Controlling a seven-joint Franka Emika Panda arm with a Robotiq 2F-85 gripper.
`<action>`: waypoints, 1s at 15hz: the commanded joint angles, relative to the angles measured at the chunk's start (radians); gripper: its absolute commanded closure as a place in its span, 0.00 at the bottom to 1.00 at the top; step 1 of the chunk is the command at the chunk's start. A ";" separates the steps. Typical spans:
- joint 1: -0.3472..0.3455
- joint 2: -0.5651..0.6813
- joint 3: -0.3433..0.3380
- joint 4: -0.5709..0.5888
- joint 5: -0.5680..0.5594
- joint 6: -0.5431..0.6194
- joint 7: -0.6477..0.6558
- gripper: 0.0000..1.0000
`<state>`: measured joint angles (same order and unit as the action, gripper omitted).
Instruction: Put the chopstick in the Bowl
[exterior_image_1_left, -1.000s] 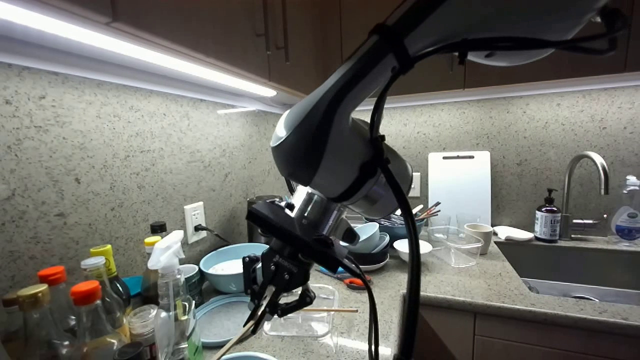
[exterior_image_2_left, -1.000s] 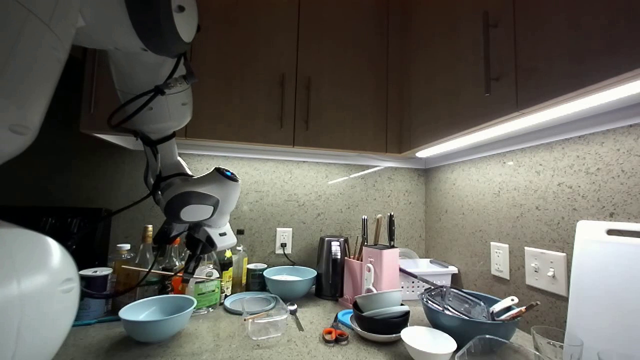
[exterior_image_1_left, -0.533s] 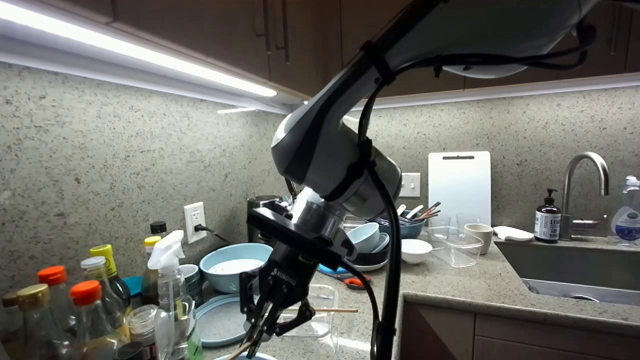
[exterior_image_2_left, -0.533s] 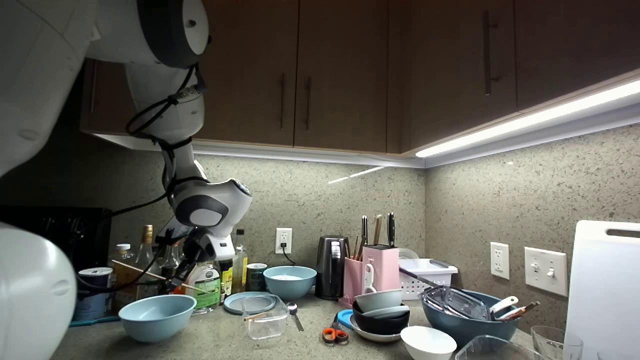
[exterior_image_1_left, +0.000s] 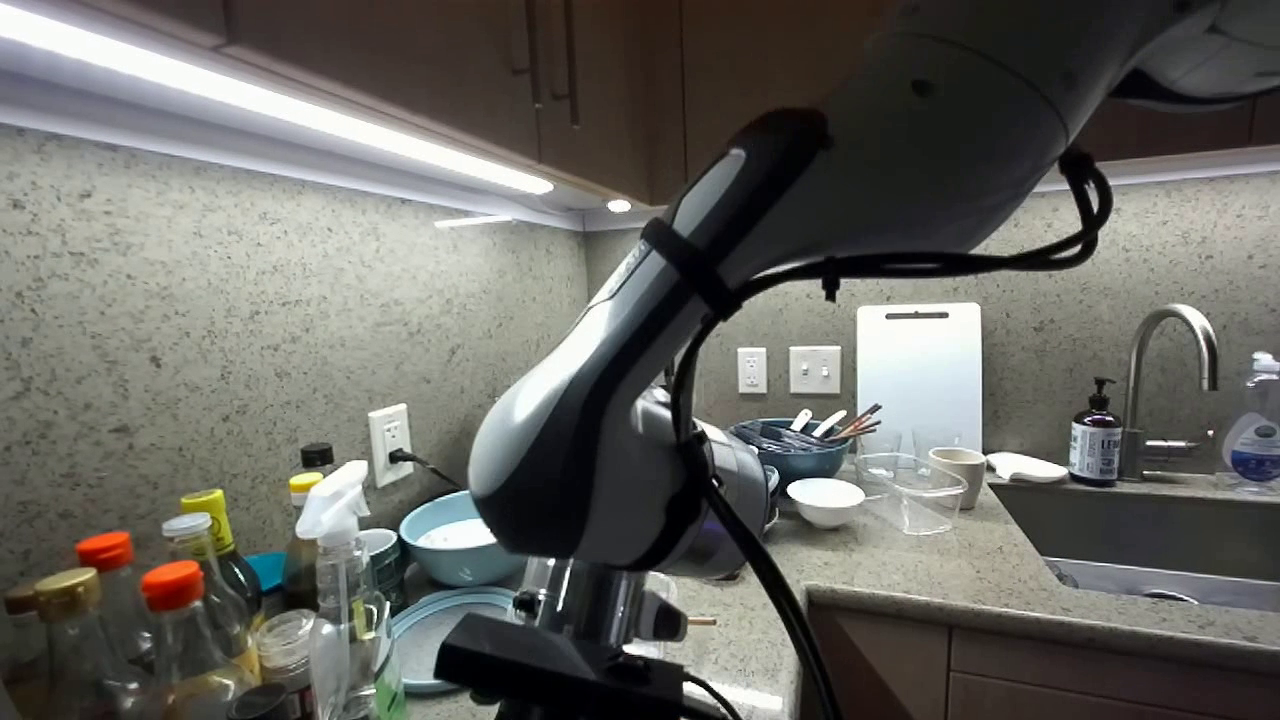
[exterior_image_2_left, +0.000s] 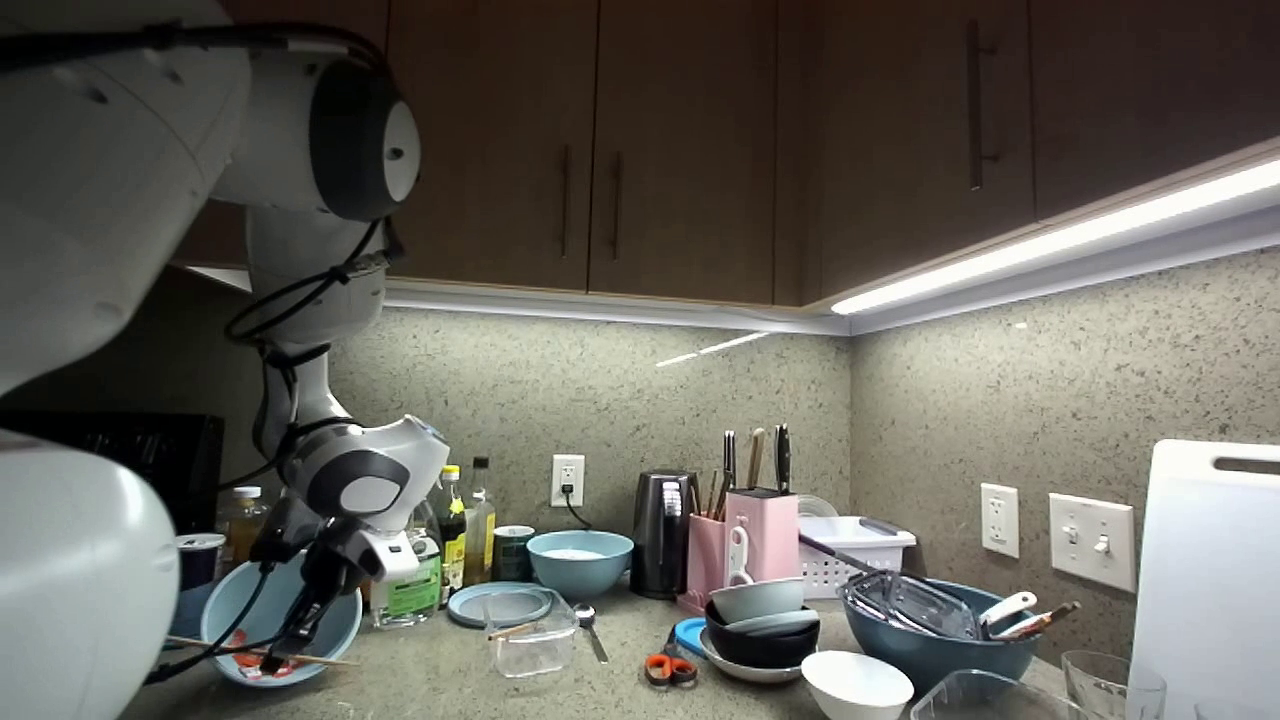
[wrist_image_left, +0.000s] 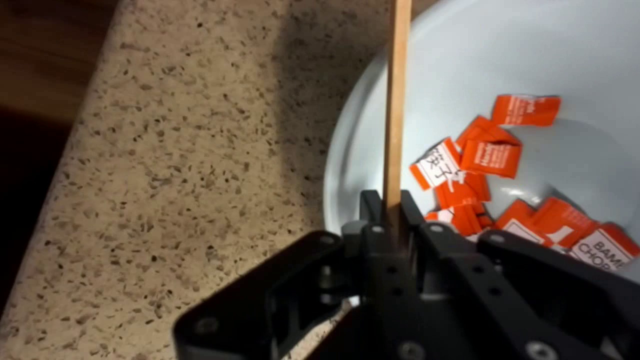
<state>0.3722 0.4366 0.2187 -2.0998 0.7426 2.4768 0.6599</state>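
Because the bowl is seen steeply tilted in an exterior view, the wrappers inside may be spilled if it is pushed further over by the jaws. The chopstick is pinched between the closed jaws and held across the rim; if released there, it could be dropped onto the bench. Tilt is not made plain in the wrist view; print on the wrappers is readable only there.
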 joint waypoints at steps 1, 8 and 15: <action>0.056 0.050 -0.014 0.035 -0.118 0.040 0.072 0.93; 0.080 0.025 -0.010 0.029 -0.240 0.124 0.127 0.93; 0.160 -0.145 -0.057 -0.106 -0.432 0.397 0.258 0.93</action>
<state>0.4902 0.4007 0.1966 -2.0989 0.3938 2.7890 0.8228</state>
